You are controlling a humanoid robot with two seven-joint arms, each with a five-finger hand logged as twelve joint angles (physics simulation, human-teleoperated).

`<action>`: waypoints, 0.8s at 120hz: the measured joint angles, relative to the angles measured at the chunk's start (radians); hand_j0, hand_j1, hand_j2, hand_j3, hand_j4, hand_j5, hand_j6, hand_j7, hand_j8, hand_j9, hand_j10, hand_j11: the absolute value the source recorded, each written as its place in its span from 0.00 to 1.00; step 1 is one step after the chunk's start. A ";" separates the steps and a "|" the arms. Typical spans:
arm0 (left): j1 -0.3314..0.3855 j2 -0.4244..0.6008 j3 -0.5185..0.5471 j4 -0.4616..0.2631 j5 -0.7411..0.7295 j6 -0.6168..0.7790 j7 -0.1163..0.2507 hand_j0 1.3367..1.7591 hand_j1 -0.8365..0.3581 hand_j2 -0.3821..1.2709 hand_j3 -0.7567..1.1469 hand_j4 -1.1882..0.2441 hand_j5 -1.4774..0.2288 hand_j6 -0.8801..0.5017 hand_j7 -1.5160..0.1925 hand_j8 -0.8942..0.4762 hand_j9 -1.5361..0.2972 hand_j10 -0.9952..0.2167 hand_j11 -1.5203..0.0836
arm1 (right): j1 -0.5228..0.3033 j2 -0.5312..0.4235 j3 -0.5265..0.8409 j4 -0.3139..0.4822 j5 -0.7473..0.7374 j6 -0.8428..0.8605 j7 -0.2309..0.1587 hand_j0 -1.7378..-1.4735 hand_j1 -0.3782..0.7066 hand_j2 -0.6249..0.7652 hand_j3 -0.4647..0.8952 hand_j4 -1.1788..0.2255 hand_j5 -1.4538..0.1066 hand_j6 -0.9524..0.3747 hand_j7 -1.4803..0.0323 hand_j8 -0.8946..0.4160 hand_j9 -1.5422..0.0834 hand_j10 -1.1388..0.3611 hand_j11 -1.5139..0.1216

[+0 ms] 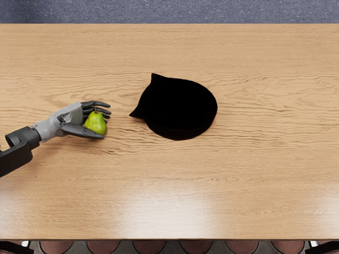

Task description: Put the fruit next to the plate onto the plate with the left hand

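Observation:
A small green pear (96, 123) sits at the left of the wooden table, not yet held, with my open left hand (90, 119) around it. The dark fingers (96, 105) stretch out past it and the thumb lies along its near side, so the hand is not yet shut on the pear. The arm comes in from the lower left edge. A black plate (177, 107) with two pointed corners lies at the table's middle, well to the right of the pear and apart from it. Whether the pear is lifted off the table I cannot tell.
The wooden table (254, 174) spans nearly the whole view, with its front edge near the bottom and a dark floor strip beyond its far edge.

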 joint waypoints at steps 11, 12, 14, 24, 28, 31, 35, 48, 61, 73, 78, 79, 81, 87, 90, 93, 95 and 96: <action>0.000 0.000 0.004 0.000 0.008 0.003 0.000 0.76 0.56 0.29 0.40 0.51 0.54 0.27 0.55 0.32 0.53 0.45 0.59 | 0.000 0.000 0.000 0.000 0.000 0.000 0.000 0.30 0.06 0.45 0.34 0.82 0.91 0.70 0.95 0.66 0.93 0.74 0.90; 0.000 0.000 0.004 0.000 0.008 0.003 0.000 0.76 0.56 0.29 0.40 0.50 0.53 0.27 0.55 0.32 0.52 0.45 0.59 | 0.000 0.000 0.000 0.000 0.000 0.000 0.000 0.30 0.06 0.45 0.34 0.82 0.91 0.70 0.95 0.66 0.93 0.74 0.90; 0.000 0.000 0.004 0.000 0.009 0.003 0.000 0.76 0.55 0.29 0.40 0.50 0.53 0.27 0.54 0.31 0.52 0.44 0.58 | 0.000 0.000 0.000 0.000 0.000 0.000 0.000 0.30 0.06 0.45 0.34 0.82 0.91 0.70 0.95 0.66 0.93 0.74 0.90; 0.000 0.000 0.005 0.000 0.012 0.004 0.000 0.76 0.51 0.30 0.40 0.47 0.48 0.25 0.50 0.28 0.48 0.40 0.54 | 0.000 0.000 0.000 0.000 0.000 0.000 0.000 0.30 0.06 0.45 0.34 0.82 0.91 0.70 0.95 0.66 0.93 0.74 0.90; 0.000 0.000 0.005 0.000 0.011 0.004 0.000 0.76 0.50 0.30 0.40 0.45 0.47 0.25 0.49 0.27 0.47 0.40 0.52 | 0.000 0.000 0.000 0.000 0.000 0.000 0.000 0.30 0.06 0.45 0.34 0.82 0.91 0.70 0.95 0.66 0.93 0.74 0.90; 0.000 0.000 0.005 -0.001 0.011 0.003 0.000 0.76 0.50 0.31 0.40 0.45 0.46 0.24 0.47 0.29 0.45 0.41 0.51 | 0.000 0.000 0.000 0.000 0.000 0.000 0.000 0.30 0.06 0.45 0.34 0.82 0.91 0.70 0.95 0.66 0.93 0.74 0.90; 0.000 0.000 0.005 -0.001 0.012 0.003 0.000 0.75 0.49 0.31 0.40 0.43 0.45 0.25 0.46 0.30 0.44 0.42 0.49 | 0.000 0.000 0.000 0.000 0.000 0.000 0.000 0.30 0.06 0.45 0.34 0.82 0.91 0.70 0.95 0.66 0.93 0.74 0.90; 0.000 0.000 0.006 -0.005 0.014 0.005 0.000 0.75 0.43 0.36 0.40 0.39 0.40 0.29 0.41 0.33 0.39 0.47 0.42 | 0.000 0.000 0.000 0.000 0.000 0.000 0.000 0.30 0.06 0.45 0.34 0.82 0.91 0.70 0.95 0.66 0.93 0.74 0.90; 0.000 0.002 0.006 -0.011 0.014 0.002 -0.001 0.74 0.41 0.41 0.40 0.37 0.34 0.32 0.36 0.35 0.34 0.50 0.36 | 0.000 0.000 0.000 0.000 0.000 0.000 0.000 0.30 0.06 0.45 0.34 0.82 0.91 0.70 0.95 0.66 0.93 0.74 0.90; -0.002 0.002 0.006 -0.016 0.017 0.000 -0.001 0.73 0.41 0.40 0.40 0.36 0.30 0.33 0.32 0.36 0.30 0.51 0.31 | 0.000 0.000 0.000 0.000 0.000 0.000 0.000 0.30 0.06 0.45 0.34 0.82 0.91 0.70 0.95 0.66 0.93 0.74 0.90; -0.002 0.002 0.006 -0.018 0.017 -0.001 -0.001 0.73 0.41 0.38 0.40 0.34 0.28 0.33 0.30 0.37 0.28 0.54 0.30 | 0.000 0.000 0.000 0.000 0.000 0.000 0.000 0.30 0.06 0.45 0.34 0.82 0.91 0.70 0.95 0.66 0.93 0.74 0.90; -0.002 0.002 0.006 -0.019 0.017 -0.001 -0.001 0.73 0.41 0.38 0.40 0.34 0.27 0.33 0.30 0.37 0.28 0.55 0.30 | 0.000 0.000 0.000 0.000 0.000 0.000 0.000 0.30 0.06 0.45 0.34 0.82 0.91 0.70 0.95 0.66 0.93 0.74 0.90; -0.002 0.002 0.006 -0.020 0.017 -0.002 -0.001 0.73 0.41 0.37 0.40 0.34 0.26 0.33 0.29 0.37 0.27 0.56 0.29 | 0.000 0.000 0.000 0.000 0.000 0.000 0.000 0.30 0.06 0.45 0.34 0.82 0.91 0.70 0.95 0.66 0.93 0.74 0.90; -0.005 0.004 0.008 -0.023 0.023 -0.001 -0.001 0.73 0.43 0.34 0.40 0.33 0.24 0.33 0.26 0.38 0.26 0.58 0.28 | 0.000 0.000 0.000 0.000 0.000 0.000 0.000 0.30 0.06 0.45 0.34 0.82 0.91 0.70 0.95 0.66 0.93 0.74 0.90; -0.007 0.006 0.009 -0.023 0.026 -0.001 -0.001 0.73 0.44 0.32 0.40 0.32 0.22 0.33 0.25 0.38 0.25 0.58 0.27 | 0.000 0.000 0.000 0.000 0.000 0.000 0.000 0.30 0.06 0.45 0.34 0.82 0.91 0.70 0.95 0.66 0.93 0.74 0.90; -0.009 0.006 0.010 -0.024 0.028 0.000 -0.001 0.73 0.45 0.31 0.40 0.31 0.21 0.32 0.25 0.37 0.24 0.57 0.27 | 0.000 0.000 0.000 0.000 0.000 0.000 0.000 0.30 0.06 0.45 0.34 0.82 0.91 0.70 0.95 0.66 0.93 0.74 0.90; -0.009 0.007 0.010 -0.024 0.029 0.000 -0.001 0.73 0.44 0.31 0.40 0.31 0.21 0.32 0.24 0.37 0.24 0.57 0.26 | 0.000 0.000 0.000 0.000 0.000 0.000 0.000 0.30 0.06 0.45 0.34 0.82 0.91 0.70 0.95 0.66 0.93 0.74 0.90; -0.009 0.007 0.010 -0.025 0.030 0.000 -0.001 0.73 0.44 0.30 0.40 0.31 0.20 0.32 0.24 0.37 0.24 0.57 0.26 | 0.000 0.000 0.000 0.000 0.000 0.000 0.000 0.30 0.06 0.45 0.34 0.82 0.91 0.70 0.95 0.66 0.93 0.74 0.90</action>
